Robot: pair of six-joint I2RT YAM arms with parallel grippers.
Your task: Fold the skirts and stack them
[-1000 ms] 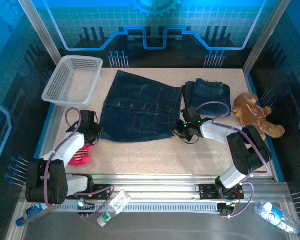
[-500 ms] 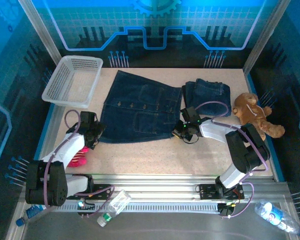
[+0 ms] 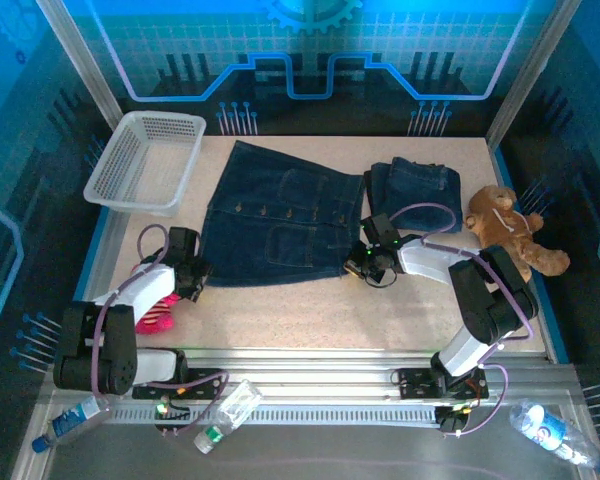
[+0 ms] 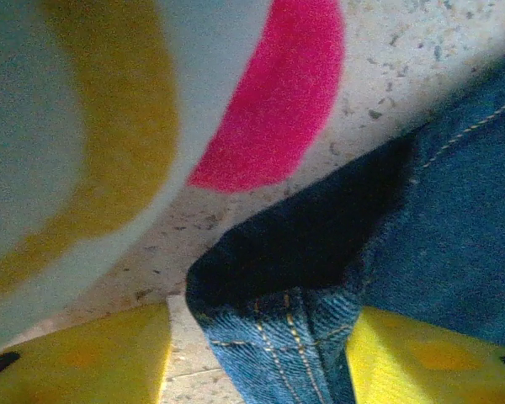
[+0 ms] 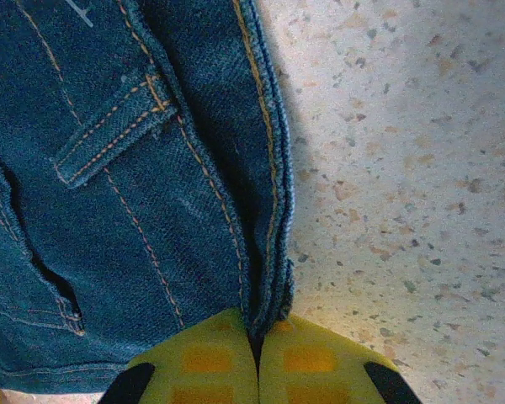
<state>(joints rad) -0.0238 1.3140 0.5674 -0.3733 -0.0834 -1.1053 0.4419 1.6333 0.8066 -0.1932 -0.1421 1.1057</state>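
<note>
Lying flat at the centre of the frame, the buttoned denim skirt (image 3: pixel 280 215) awaits its fold; right gripper (image 3: pixel 362 262) is clenched on its lower-right hem, while left gripper (image 3: pixel 193 274) straddles the lower-left corner, unclenched. It should pinch before both lift evenly.

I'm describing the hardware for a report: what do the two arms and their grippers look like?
The left arm and right arm have black joint housings, white link shells and looping purple cables. The fingers are yellow with darker orange square patches and black corners.
</note>
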